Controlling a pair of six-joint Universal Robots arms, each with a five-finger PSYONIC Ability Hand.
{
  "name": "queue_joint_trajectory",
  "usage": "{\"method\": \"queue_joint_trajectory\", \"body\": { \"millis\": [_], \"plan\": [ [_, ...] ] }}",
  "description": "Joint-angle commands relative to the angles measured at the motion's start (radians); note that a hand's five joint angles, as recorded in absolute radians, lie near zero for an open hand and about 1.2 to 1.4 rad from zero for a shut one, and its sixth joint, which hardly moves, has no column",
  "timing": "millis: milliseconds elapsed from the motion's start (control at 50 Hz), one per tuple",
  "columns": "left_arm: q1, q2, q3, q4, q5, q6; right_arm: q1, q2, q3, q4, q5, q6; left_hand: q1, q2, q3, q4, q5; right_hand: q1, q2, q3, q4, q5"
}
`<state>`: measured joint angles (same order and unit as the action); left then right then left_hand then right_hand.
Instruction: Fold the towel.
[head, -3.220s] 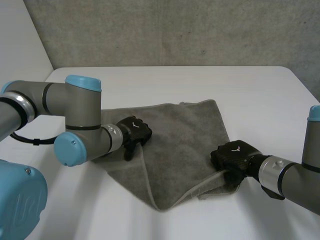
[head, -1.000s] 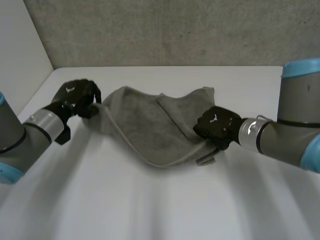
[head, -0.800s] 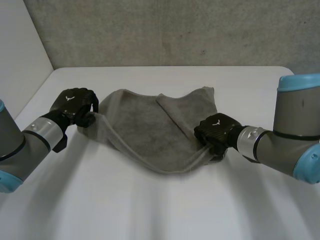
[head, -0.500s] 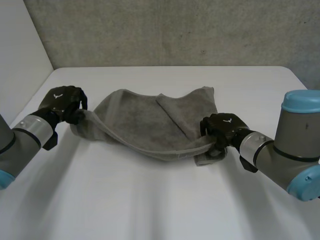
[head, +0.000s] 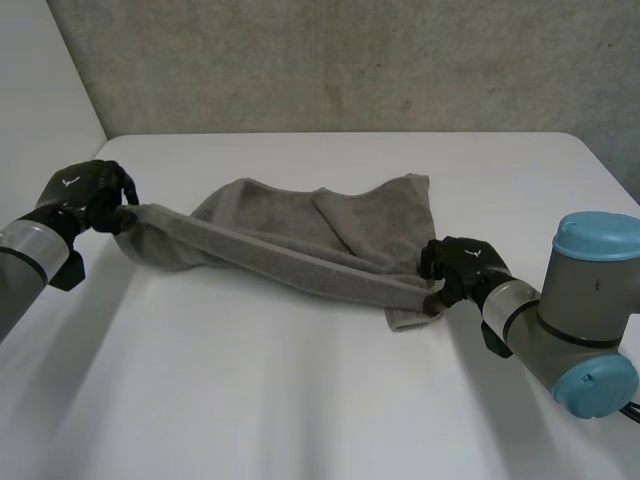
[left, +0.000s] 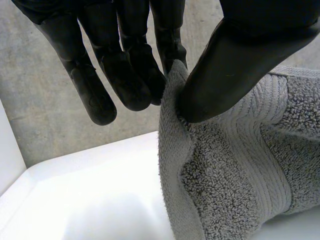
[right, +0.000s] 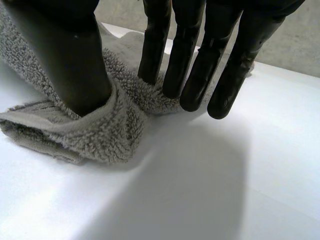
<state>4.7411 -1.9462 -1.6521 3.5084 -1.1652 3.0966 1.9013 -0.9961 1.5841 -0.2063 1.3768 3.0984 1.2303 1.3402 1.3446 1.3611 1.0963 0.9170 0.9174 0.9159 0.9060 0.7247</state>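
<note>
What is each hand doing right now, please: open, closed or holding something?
Left hand: shut on the towel, pinching one end.
Right hand: partly open, at its other end.

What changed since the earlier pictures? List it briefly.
The left robot hand swung out leftward and the right robot hand stayed low at the table, stretching the sagging towel taut between them. The right has opened partly, and only the left still pinches the towel; its far part stayed on the table.
</note>
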Motion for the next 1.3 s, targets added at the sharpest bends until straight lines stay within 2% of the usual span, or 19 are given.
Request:
{"method": "queue_joint_trajectory", "body": {
  "millis": [20,180,260,360,440,560,620,660,740,780,800,840,900,940,960,1000,1020,1120,1300],
  "plan": [
    [0.02,0.015,-0.002,-0.002,0.001,-0.009,-0.002,-0.035,-0.004,0.011,-0.016,0.02,0.166,0.056,0.052,0.035,0.125,0.479,0.478,0.48,0.49,0.496],
    [0.007,0.127,-0.005,-0.012,0.004,-0.079,-0.054,-0.21,-0.136,0.094,-0.073,0.014,0.166,0.056,0.052,0.035,0.125,0.479,0.479,0.48,0.49,0.497],
    [-0.024,0.267,0.015,-0.012,0.006,-0.174,-0.102,-0.323,-0.351,0.301,-0.18,0.011,0.166,0.056,0.052,0.035,0.125,0.479,0.479,0.48,0.49,0.497],
    [-0.046,0.419,0.073,-0.014,0.025,-0.286,-0.149,-0.364,-0.579,0.486,-0.268,0.005,0.166,0.056,0.052,0.035,0.125,0.479,0.479,0.48,0.49,0.497],
    [-0.041,0.501,0.117,-0.023,0.042,-0.352,-0.173,-0.36,-0.711,0.588,-0.303,-0.026,0.166,0.056,0.052,0.035,0.125,0.479,0.479,0.48,0.49,0.497],
    [-0.036,0.527,0.156,-0.066,0.085,-0.403,-0.168,-0.271,-0.834,0.788,-0.302,-0.222,0.166,0.056,0.052,0.035,0.125,0.479,0.479,0.48,0.49,0.497],
    [-0.035,0.43,0.134,-0.078,0.087,-0.401,-0.131,-0.169,-0.813,0.901,-0.271,-0.433,0.166,0.056,0.052,0.035,0.125,0.479,0.479,0.48,0.49,0.497],
    [-0.035,0.374,0.124,-0.078,0.087,-0.401,-0.116,-0.133,-0.791,0.915,-0.251,-0.487,0.166,0.056,0.052,0.035,0.125,0.479,0.479,0.48,0.49,0.497],
    [-0.036,0.265,0.13,-0.081,0.085,-0.384,-0.104,-0.072,-0.757,0.915,-0.185,-0.567,0.166,0.056,0.052,0.035,0.125,0.479,0.479,0.48,0.49,0.497],
    [-0.042,0.141,0.176,-0.109,0.075,-0.316,-0.096,-0.011,-0.78,0.875,-0.102,-0.599,0.166,0.056,0.052,0.035,0.125,0.479,0.479,0.48,0.49,0.497],
    [-0.043,0.141,0.176,-0.109,0.075,-0.315,-0.096,-0.01,-0.78,0.875,-0.102,-0.6,0.166,0.056,0.052,0.035,0.125,0.479,0.479,0.48,0.49,0.497],
    [-0.068,0.022,0.282,-0.161,0.05,-0.204,-0.062,0.052,-0.858,0.773,-0.049,-0.601,0.166,0.056,0.052,0.035,0.125,0.479,0.479,0.48,0.49,0.497],
    [-0.096,-0.033,0.351,-0.19,0.019,-0.157,-0.039,0.071,-0.9,0.706,-0.033,-0.6,0.166,0.056,0.052,0.035,0.125,0.479,0.479,0.48,0.49,0.497],
    [-0.174,-0.124,0.528,-0.239,-0.063,-0.102,-0.018,0.088,-0.97,0.548,-0.006,-0.596,0.166,0.056,0.052,0.035,0.125,0.479,0.479,0.48,0.49,0.497],
    [-0.174,-0.125,0.529,-0.239,-0.064,-0.102,-0.018,0.088,-0.97,0.547,-0.005,-0.596,0.166,0.056,0.052,0.035,0.125,0.479,0.479,0.48,0.49,0.497],
    [-0.211,-0.16,0.715,-0.259,-0.131,-0.105,-0.015,0.082,-1.029,0.368,0.027,-0.596,0.166,0.056,0.052,0.035,0.125,0.479,0.479,0.48,0.49,0.497],
    [-0.211,-0.16,0.716,-0.259,-0.131,-0.105,-0.015,0.082,-1.029,0.367,0.027,-0.596,0.166,0.056,0.052,0.035,0.125,0.479,0.479,0.48,0.49,0.497],
    [-0.236,-0.122,1.001,-0.236,-0.175,-0.125,-0.01,0.019,-1.096,0.098,0.036,-0.593,0.166,0.056,0.052,0.035,0.125,0.479,0.479,0.48,0.49,0.497],
    [-0.237,-0.099,1.022,-0.216,-0.179,-0.139,-0.008,-0.009,-1.033,0.094,0.031,-0.55,0.166,0.056,0.052,0.035,0.125,0.479,0.479,0.48,0.49,0.497]
  ]
}}
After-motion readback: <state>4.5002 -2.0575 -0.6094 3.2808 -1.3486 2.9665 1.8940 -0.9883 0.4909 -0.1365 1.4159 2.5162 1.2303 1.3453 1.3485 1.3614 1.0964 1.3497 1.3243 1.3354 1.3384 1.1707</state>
